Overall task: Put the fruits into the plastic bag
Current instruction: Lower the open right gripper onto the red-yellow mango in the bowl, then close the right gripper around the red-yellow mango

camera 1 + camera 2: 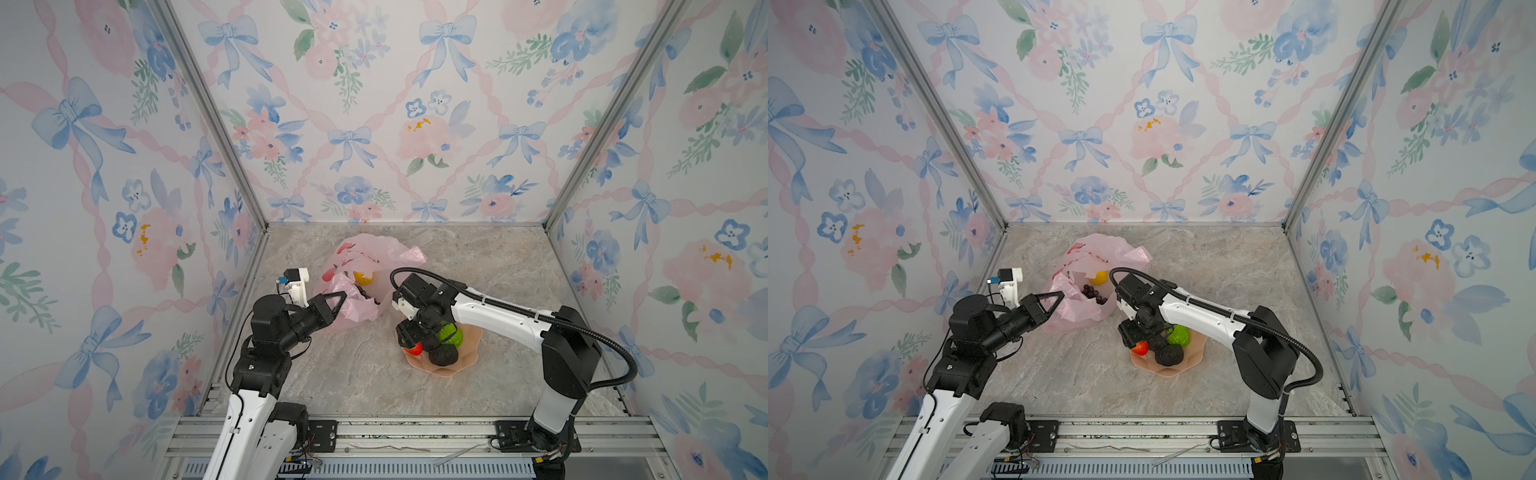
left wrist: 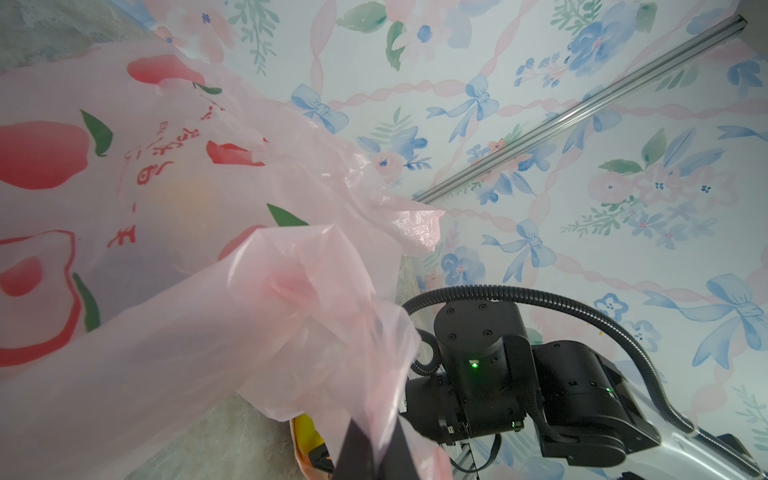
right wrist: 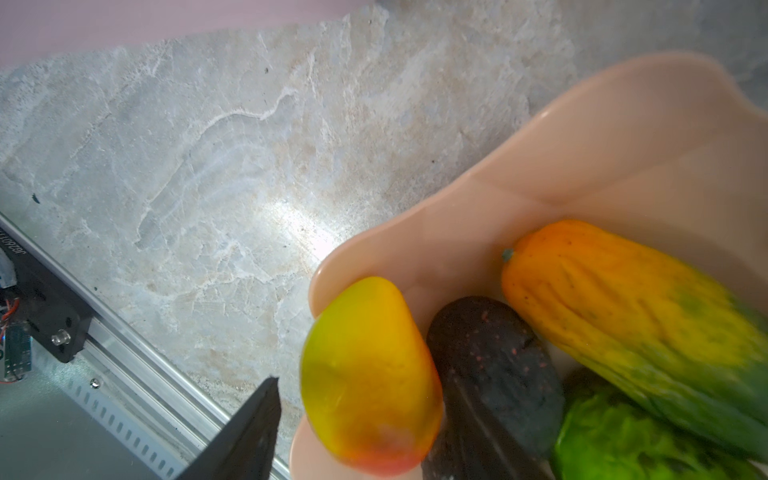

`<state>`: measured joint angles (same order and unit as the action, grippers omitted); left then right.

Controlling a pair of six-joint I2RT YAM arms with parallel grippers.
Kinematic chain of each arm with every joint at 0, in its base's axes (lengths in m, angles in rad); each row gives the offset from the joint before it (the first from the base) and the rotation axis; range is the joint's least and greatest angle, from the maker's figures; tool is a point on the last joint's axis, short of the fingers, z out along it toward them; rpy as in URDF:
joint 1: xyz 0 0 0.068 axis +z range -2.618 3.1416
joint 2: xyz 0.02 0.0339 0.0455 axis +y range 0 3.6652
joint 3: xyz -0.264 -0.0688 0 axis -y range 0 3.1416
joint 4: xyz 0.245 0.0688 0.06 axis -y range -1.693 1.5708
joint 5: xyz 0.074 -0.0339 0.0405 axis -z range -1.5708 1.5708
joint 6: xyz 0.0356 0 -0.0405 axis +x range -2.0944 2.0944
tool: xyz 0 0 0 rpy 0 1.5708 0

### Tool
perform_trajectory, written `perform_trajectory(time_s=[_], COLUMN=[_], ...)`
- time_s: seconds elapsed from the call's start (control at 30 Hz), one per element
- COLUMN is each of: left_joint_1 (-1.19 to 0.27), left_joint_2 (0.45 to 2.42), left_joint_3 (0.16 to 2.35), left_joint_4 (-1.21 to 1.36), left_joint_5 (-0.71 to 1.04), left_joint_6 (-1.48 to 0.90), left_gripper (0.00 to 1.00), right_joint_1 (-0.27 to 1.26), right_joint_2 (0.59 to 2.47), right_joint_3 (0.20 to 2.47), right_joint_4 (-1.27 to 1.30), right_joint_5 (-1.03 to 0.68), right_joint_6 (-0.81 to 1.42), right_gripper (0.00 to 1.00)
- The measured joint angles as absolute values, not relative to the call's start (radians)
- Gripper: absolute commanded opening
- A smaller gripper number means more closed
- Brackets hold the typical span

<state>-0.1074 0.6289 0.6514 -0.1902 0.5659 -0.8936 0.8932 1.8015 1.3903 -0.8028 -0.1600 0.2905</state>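
The pink plastic bag [image 1: 361,257] [image 1: 1092,253] [image 2: 166,208] lies crumpled at the back left of the table, mouth open. A yellow lemon [image 1: 364,277] [image 1: 1099,277] and dark grapes [image 1: 1093,293] lie inside it. My left gripper [image 1: 343,296] [image 1: 1061,296] [image 2: 374,453] is shut on the bag's near edge and holds it raised. My right gripper [image 1: 409,347] [image 1: 1133,345] [image 3: 361,399] reaches down into the peach bowl [image 1: 473,345] [image 1: 1198,351] [image 3: 582,145]. It is open and straddles a red-yellow mango [image 1: 413,349] [image 1: 1140,347] [image 3: 370,374], with a gap at one finger.
Beside the mango the bowl holds a black avocado [image 1: 443,355] [image 1: 1169,355] [image 3: 490,365], a bumpy green fruit [image 1: 451,333] [image 1: 1179,334] [image 3: 615,436] and an orange-green papaya [image 3: 631,299]. Flowered walls close in three sides. An aluminium rail [image 1: 374,428] runs along the front edge.
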Motion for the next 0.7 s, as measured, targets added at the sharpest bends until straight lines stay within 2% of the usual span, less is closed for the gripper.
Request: perform_trajectory(time_s=[0.7], left_joint_1=[-0.107], left_joint_2=[0.629], left_joint_3=[0.651], left_joint_4=[-0.190], left_joint_5=[0.566], left_joint_6=[-0.894], left_gripper=[0.00], right_joint_1=[0.904], right_joint_2=[1.807], right_joint_3=[1.375], right_joint_4=[-0.795], right_joint_5=[-0.141], right_joint_6=[0.284], right_gripper=[0.64])
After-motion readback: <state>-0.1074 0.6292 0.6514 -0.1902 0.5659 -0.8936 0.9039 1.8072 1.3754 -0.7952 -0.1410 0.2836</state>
